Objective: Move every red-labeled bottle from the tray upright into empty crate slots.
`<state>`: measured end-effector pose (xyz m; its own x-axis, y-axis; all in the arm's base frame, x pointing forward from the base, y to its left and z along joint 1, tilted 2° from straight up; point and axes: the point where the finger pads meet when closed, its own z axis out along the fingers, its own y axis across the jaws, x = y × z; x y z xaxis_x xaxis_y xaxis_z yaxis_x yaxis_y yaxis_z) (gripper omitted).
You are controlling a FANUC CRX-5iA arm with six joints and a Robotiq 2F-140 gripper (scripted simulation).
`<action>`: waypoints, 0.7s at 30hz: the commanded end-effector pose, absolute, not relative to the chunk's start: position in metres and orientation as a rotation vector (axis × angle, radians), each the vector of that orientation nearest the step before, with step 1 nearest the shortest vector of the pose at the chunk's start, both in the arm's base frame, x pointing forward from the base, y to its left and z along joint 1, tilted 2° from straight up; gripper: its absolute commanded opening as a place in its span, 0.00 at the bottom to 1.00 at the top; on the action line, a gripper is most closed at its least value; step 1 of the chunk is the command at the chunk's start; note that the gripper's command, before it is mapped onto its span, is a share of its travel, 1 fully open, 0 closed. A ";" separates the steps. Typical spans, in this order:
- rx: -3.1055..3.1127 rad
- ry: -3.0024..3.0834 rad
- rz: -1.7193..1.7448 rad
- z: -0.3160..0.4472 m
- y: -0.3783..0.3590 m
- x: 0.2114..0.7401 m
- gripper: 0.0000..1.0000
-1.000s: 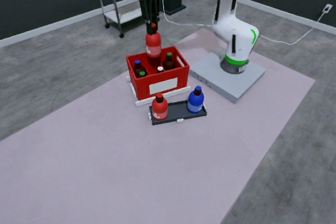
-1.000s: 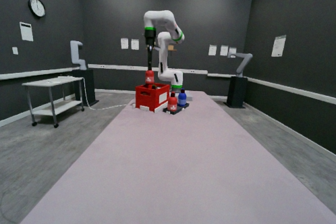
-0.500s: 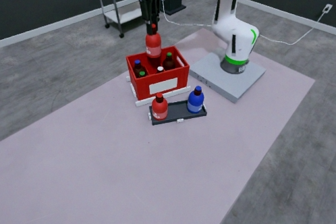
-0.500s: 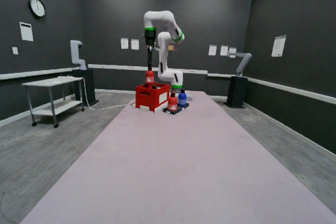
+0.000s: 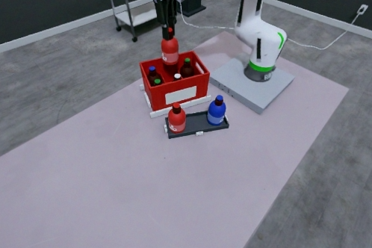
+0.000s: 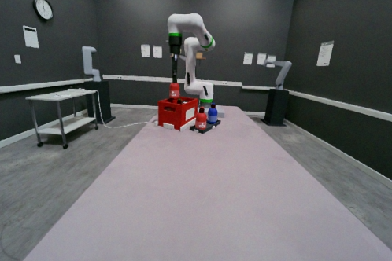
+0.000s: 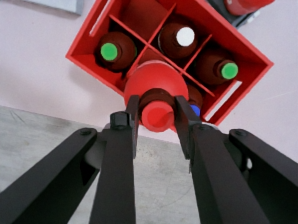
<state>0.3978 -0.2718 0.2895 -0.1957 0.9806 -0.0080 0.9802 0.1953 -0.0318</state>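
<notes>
Above the red crate (image 5: 178, 92) (image 6: 170, 115) (image 7: 254, 74), gripper (image 5: 169, 33) (image 6: 174, 81) (image 7: 156, 108) pinching a red-labeled bottle (image 5: 170, 48) (image 6: 174, 90) (image 7: 158, 80) (upright).

Blue-capped bottle (image 7: 194, 98) partly hidden.

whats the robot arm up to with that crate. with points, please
The gripper (image 5: 169, 31) (image 6: 175, 81) (image 7: 156, 108) holds a red-labeled bottle (image 5: 169, 48) (image 6: 174, 91) (image 7: 158, 80) by its neck, upright over the crate (image 5: 155, 96) (image 6: 169, 117) (image 7: 252, 52), apparently to lower it in. Four other bottles are already inside. Another red-labeled bottle (image 5: 176, 119) (image 6: 201, 120) and a blue-labeled one (image 5: 217, 111) (image 6: 212, 115) stand on the tray (image 5: 196, 123) (image 6: 206, 128).
</notes>
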 end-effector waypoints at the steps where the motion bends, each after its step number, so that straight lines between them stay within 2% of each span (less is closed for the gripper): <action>1: -1.985 -2.419 0.046 0.289 -0.272 0.398 0.10; 21: -1.985 -2.419 0.046 0.277 -0.272 0.398 0.10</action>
<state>0.3974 -0.2719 0.2780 -0.1956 0.9806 -0.0079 0.9802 0.1953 -0.0318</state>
